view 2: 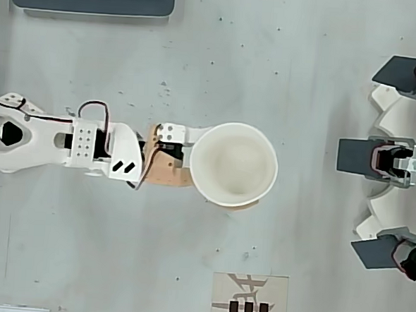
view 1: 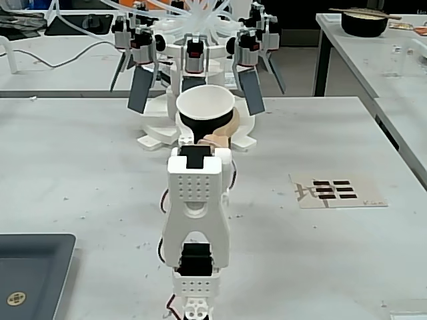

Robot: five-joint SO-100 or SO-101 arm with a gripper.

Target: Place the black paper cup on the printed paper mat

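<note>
Nearest, gripper [view 2: 214, 172] fingers clasp the black paper cup [view 1: 205, 107], apart from printed paper mat [view 1: 335, 191] and grey tray [view 1: 30, 275].

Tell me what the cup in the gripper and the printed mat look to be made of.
The black paper cup: looks like paper, with a matte black outside, a plain white inside and a thin rolled rim.

The printed paper mat: looks like thin beige paper or card. It lies flat on the table, with black bars and a dark character printed on it. No gloss shows on either.
</note>
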